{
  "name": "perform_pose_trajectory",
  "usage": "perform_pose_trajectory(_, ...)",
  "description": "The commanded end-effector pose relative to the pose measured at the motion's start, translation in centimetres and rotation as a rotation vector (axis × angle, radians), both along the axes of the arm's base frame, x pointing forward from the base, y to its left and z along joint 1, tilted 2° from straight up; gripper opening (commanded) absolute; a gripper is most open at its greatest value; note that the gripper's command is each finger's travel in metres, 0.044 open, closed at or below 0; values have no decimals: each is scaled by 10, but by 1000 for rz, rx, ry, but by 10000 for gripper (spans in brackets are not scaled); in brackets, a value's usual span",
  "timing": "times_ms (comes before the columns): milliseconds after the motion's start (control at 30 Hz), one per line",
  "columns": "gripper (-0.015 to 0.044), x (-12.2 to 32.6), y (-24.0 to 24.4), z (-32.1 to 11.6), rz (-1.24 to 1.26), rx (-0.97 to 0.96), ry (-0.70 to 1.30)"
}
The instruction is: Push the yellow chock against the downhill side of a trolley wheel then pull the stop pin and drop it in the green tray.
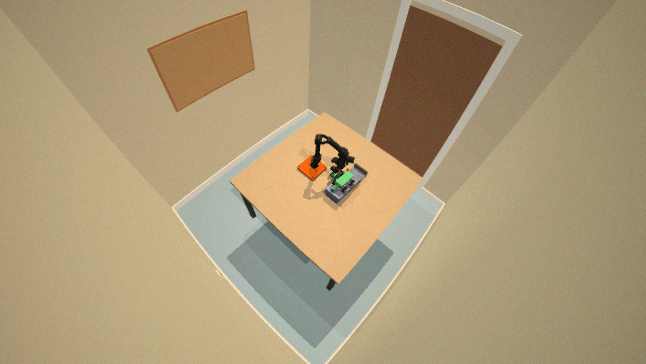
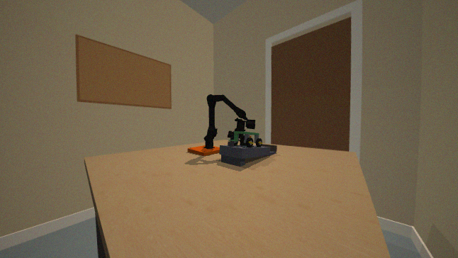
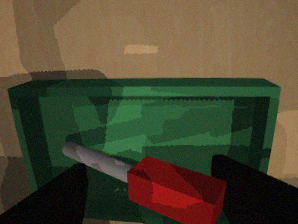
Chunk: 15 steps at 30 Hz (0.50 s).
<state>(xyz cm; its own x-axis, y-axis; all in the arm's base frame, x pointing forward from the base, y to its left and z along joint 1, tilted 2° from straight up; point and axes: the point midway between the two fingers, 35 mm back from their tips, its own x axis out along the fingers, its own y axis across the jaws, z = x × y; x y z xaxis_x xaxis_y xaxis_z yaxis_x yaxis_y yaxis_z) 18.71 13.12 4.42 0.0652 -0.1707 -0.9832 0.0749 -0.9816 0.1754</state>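
Observation:
The stop pin's red head and grey shaft lie slantwise between my spread fingers, over or in the green tray. Contact with the tray floor cannot be told. My gripper is open, low at the tray; the right fingertip overlaps the head in view. The green-topped trolley stands on the grey ramp. A small orange bit, apparently the chock's handle, shows by the trolley. The chock's base and its contact with a wheel cannot be made out.
The arm's orange base plate is beside the ramp on the wooden table. The ramp has an end wall at its far, lower end. The tray lies between arm base and ramp.

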Motion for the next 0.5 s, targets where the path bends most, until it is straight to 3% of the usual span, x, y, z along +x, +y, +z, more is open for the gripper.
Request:
perform_pose_trajectory(0, 340, -1, -1, 0, -1, -3, 3)
perform_pose_trajectory(467, 340, -2, -1, 17, -1, 7, 1)
